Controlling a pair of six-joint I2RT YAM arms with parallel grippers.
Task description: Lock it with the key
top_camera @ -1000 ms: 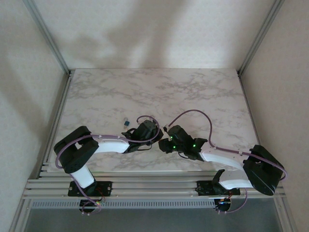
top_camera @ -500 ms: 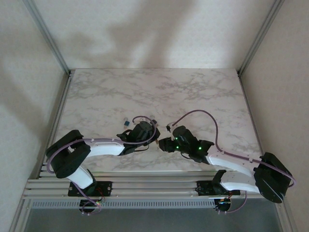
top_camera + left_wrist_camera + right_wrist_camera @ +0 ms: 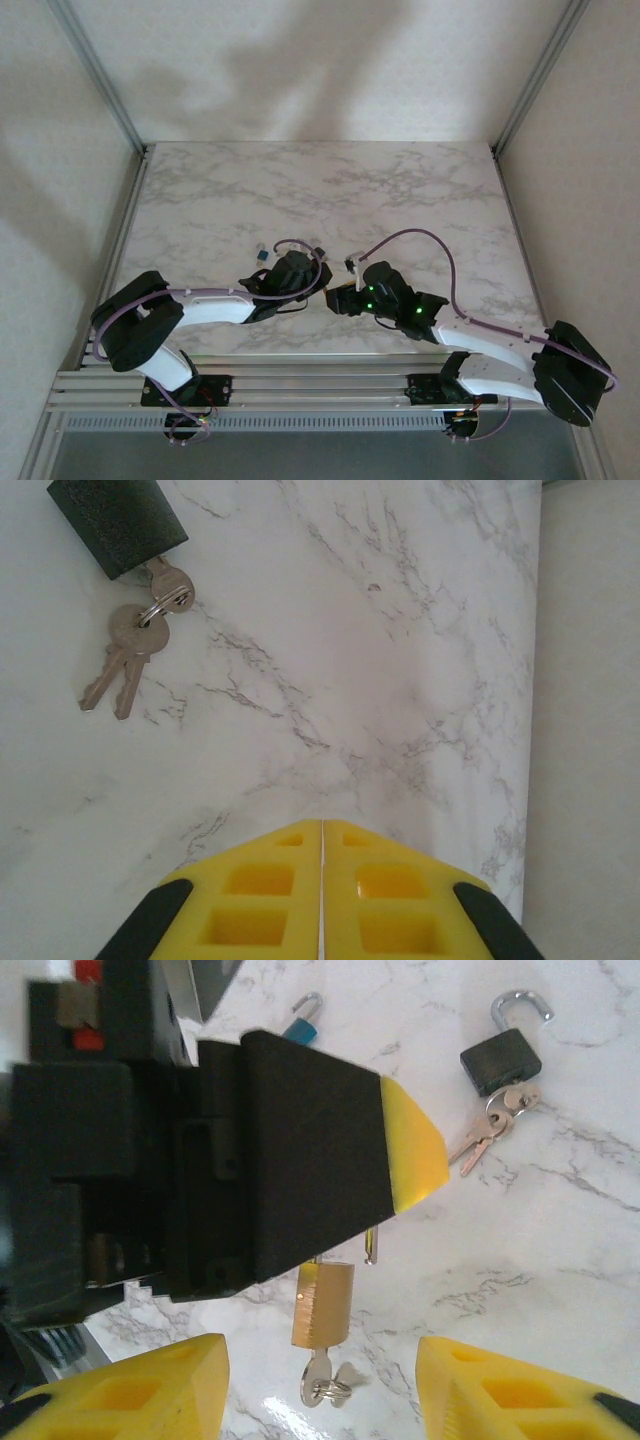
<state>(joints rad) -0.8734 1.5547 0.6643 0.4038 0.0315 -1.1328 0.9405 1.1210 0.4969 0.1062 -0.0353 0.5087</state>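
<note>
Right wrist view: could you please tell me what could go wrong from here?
The right gripper is open, not gripping the key in the brass padlock; closing may catch its ring instead. The left gripper overlaps the padlock's top, hold unclear, so the padlock might twist with the key.

the top external camera looks steeply down from behind the arm bases over the whole marble table (image 3: 400,190). both wrist cameras sit close above it, sharing the black padlock (image 3: 118,522).
</note>
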